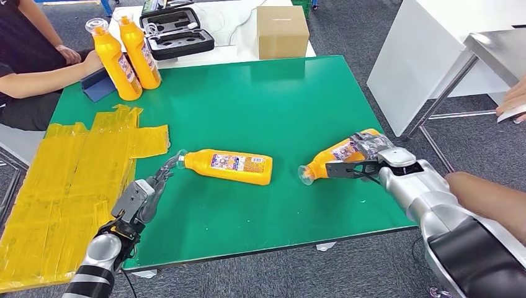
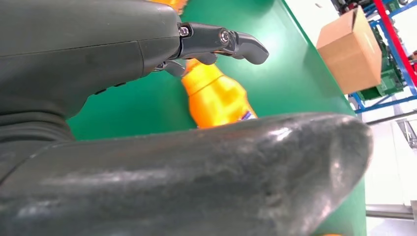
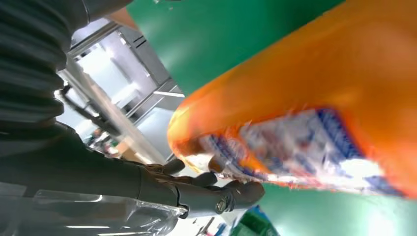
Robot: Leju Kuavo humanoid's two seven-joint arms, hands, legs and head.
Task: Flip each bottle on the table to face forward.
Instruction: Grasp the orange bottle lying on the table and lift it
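**Two bottles lying down, right hand on one**

Low in the head view, the left hand (image 1: 149, 189) sits at the lower left over the green tabletop (image 1: 248, 99), fingers spread and holding nothing, their tips just beside the clear cap of an orange plastic bottle with a printed label (image 1: 229, 166) that lies on its side at frame centre, label up. In the left wrist view the same bottle (image 2: 216, 96) lies just past the dark fingertips (image 2: 246, 46).

At centre right, the right hand (image 1: 366, 162) grasps a second orange bottle (image 1: 335, 158), tilted with its cap toward the lower left and its base raised; the right wrist view shows fingers (image 3: 216, 189) curled under its labelled side.

A patch of yellow tape strips (image 1: 68, 186) covers the left table edge. At upper left stand two upright orange bottles (image 1: 127, 56) beside a seated person's arm (image 1: 43, 77). Beyond them lie an open black foam-lined case (image 1: 177, 31) and a brown cardboard box (image 1: 282, 31).
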